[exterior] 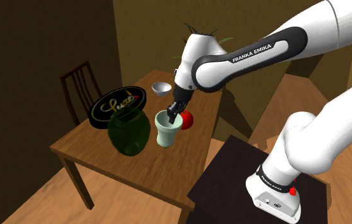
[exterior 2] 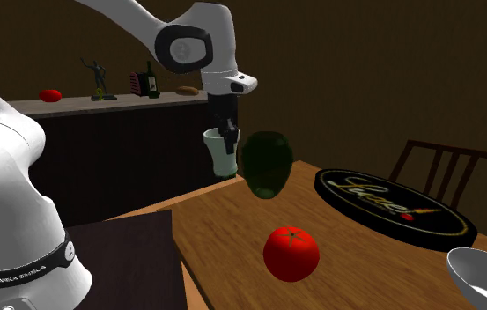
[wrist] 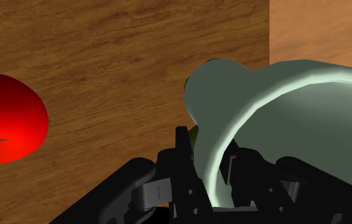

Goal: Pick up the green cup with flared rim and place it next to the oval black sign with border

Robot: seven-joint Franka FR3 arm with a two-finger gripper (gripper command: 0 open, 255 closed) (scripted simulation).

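I have the gripper (exterior: 176, 113) clamped on the rim of the pale green cup (exterior: 167, 130). In the wrist view one of the black fingers (wrist: 182, 153) sits against the outside of the flared lip and the other is inside it, so the wall is pinched between them. The cup hangs at a slant from the hand, and as much of its inside as I can see is smooth pale wall.

Taking the oval black sign (exterior: 118, 105) as my mark, the cup is near it but not next to it. A dark green vase (exterior: 130, 133) stands between them, just beside the sign's near edge and almost touching the cup. I cannot see into the vase's mouth.

In the second exterior view the cup's base shows above the far edge of the wooden table (exterior: 104, 159), so it looks lifted clear.

A red tomato (exterior: 186, 119) lies beyond the cup from the sign, close to the gripper. A silver bowl (exterior: 161, 88) sits to the shoulder view's right of the sign, well apart from the vase, with its inside bright and bare. A dark wooden chair (exterior: 82, 86) stands off the table behind the sign.
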